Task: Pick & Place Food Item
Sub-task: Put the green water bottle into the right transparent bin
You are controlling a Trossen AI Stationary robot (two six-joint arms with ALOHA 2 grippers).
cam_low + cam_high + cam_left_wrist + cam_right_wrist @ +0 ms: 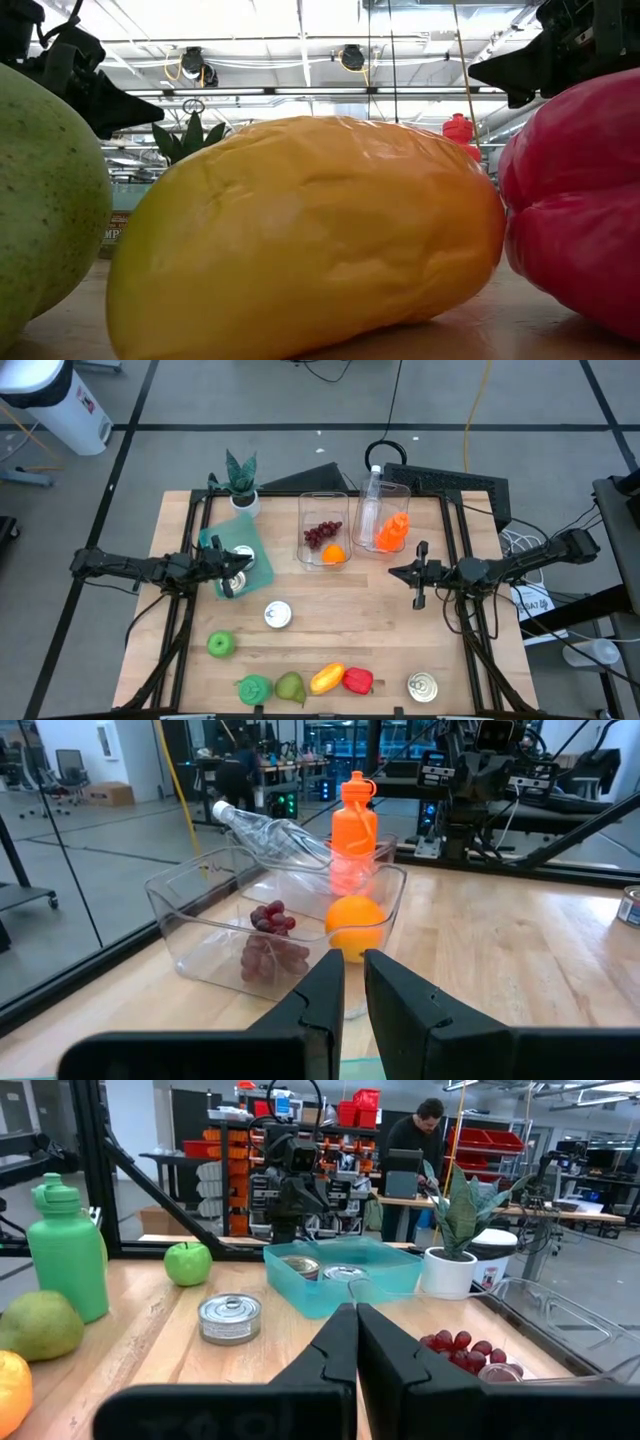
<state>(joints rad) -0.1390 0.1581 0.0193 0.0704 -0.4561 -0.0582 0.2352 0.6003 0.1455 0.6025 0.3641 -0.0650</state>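
Wooden desk is ringed by grey floor; left gripper and right gripper are kept closed, nothing held.

Two clear bins, one teal bin. Four cans: two in the teal bin, two on the table. Three bottles: clear, orange, green. One each: grapes, orange, apple, pear, mango, red pepper, plant.
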